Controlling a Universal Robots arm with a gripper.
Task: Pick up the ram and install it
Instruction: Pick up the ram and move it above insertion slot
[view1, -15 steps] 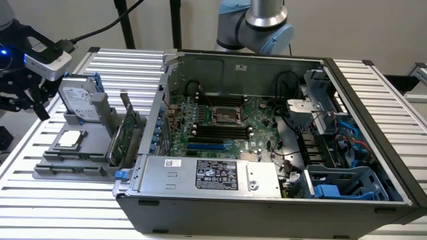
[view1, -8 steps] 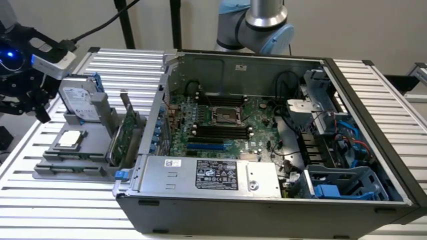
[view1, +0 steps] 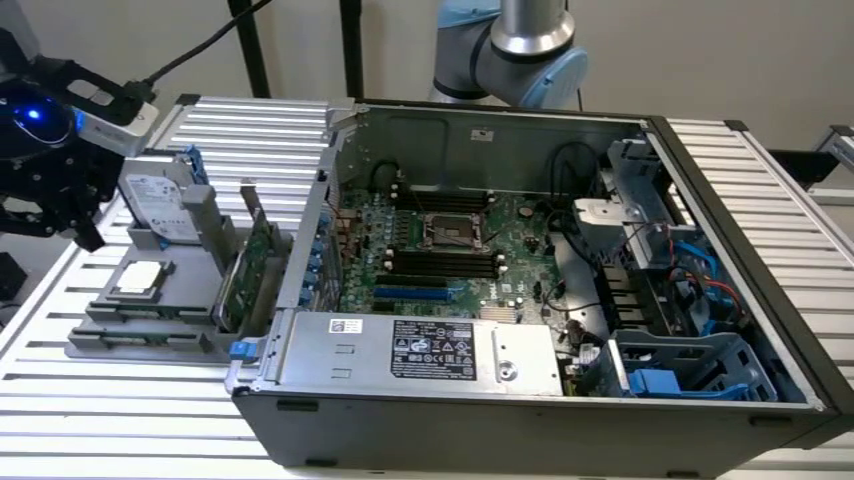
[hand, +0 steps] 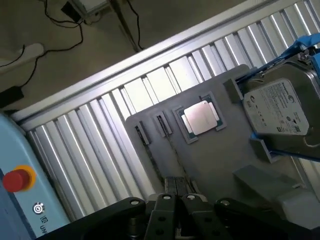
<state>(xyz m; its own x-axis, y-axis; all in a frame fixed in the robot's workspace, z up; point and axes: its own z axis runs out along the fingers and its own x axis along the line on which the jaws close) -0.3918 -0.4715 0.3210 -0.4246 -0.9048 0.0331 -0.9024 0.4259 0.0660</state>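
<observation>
Hovering off the edge of the gray tray (view1: 94, 345) farthest from the computer case (view1: 534, 420), the gripper (view1: 60, 232) has its fingers (hand: 166, 199) drawn together (nothing seen between them); the ram (view1: 230, 292) stands upright along the tray's front edge.

Black claw (hand: 176, 186) at the exterior view's left — fingers (hand: 167, 196) together, pointing down.

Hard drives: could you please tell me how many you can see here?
1. The hard drive stands in the grey holder at the exterior view's left, beside the open computer case; others may be hidden in the case's bays.
</observation>
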